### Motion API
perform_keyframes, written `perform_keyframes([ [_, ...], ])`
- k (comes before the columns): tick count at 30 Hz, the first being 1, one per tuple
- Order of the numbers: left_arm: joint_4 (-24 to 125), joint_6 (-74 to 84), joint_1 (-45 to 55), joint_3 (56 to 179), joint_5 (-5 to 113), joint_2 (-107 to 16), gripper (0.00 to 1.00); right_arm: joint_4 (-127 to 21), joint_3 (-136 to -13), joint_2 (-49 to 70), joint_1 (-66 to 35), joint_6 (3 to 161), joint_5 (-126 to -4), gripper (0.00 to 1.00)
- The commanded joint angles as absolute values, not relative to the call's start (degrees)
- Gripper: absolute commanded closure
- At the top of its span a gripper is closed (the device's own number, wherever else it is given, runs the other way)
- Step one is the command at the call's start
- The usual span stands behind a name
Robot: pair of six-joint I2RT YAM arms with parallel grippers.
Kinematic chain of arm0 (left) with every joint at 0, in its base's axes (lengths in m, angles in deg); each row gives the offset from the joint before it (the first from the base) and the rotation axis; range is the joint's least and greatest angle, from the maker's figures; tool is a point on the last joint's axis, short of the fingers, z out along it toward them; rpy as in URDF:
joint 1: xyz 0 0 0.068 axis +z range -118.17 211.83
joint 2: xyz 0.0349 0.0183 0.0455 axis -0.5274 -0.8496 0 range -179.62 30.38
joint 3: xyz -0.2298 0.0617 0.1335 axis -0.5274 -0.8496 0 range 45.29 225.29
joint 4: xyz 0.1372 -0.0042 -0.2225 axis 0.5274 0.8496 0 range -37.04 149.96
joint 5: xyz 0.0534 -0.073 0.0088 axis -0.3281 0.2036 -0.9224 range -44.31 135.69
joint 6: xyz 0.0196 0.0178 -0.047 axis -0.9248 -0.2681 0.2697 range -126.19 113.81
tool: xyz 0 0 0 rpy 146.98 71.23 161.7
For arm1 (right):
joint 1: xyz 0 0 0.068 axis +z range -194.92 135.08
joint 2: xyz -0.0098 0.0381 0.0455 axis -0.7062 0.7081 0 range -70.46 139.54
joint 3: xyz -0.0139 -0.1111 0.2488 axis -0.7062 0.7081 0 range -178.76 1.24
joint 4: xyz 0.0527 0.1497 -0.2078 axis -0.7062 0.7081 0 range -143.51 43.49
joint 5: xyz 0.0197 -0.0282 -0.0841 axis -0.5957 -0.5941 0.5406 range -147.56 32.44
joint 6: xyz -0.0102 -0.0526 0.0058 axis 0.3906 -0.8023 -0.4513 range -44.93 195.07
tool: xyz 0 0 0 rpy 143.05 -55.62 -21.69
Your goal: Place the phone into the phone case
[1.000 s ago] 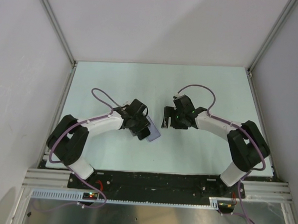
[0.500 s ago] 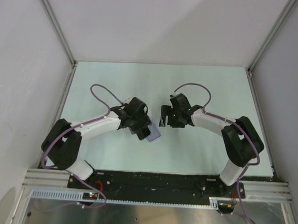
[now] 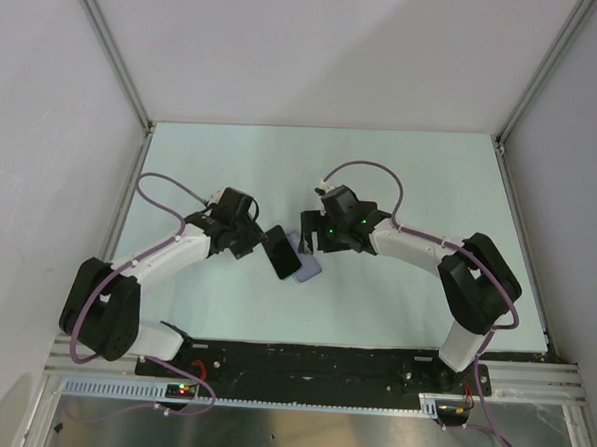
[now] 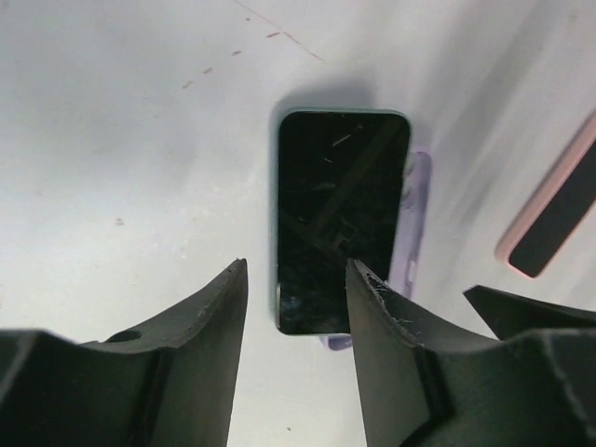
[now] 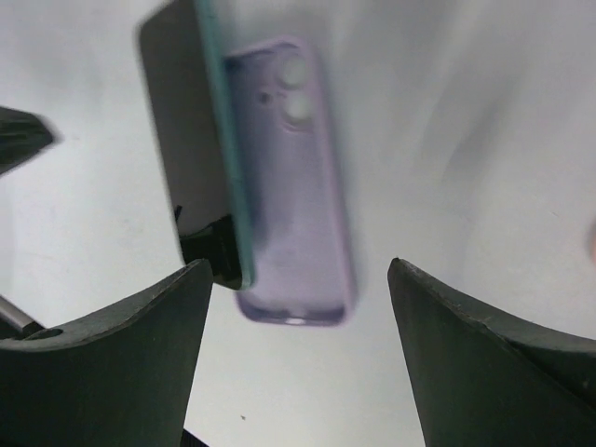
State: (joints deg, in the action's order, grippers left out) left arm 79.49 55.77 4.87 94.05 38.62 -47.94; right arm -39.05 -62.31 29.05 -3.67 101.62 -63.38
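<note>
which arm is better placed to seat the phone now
Probably right: the right gripper hangs open over the lilac phone case, with the phone overlapping its edge. The left gripper is half open and closing off the phone's short end.

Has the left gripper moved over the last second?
Yes. In the top view the left gripper has drawn back leftward, toward the table's left rail and away from the purple case, uncovering the phone.

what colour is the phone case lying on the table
Pale lilac. The soft rectangular phone case shows best in the right wrist view.
</note>
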Motion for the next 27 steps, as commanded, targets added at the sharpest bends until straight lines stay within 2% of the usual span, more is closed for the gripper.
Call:
perform_keyframes([
  [1,76.28,53.25,6.37,92.53,40.29,-48.98,0.50,-42.15,-67.45,30.81,-1.55,97.58,-65.88,0.18],
  [7,73.34,53.82,6.84,89.94,41.56,-50.26,0.57,-43.22,-69.64,34.54,-2.53,96.71,-74.58,0.18],
  [14,67.66,55.31,6.95,86.90,44.86,-54.59,0.73,-43.75,-71.61,38.34,-2.57,97.08,-80.09,0.18],
  [19,65.46,55.89,6.93,85.93,45.24,-56.14,0.77,-45.02,-72.14,40.58,-2.95,98.44,-83.90,0.22],
  [27,64.45,55.93,6.95,85.76,47.28,-57.39,0.78,-47.91,-73.08,43.55,-3.74,101.35,-89.26,0.33],
])
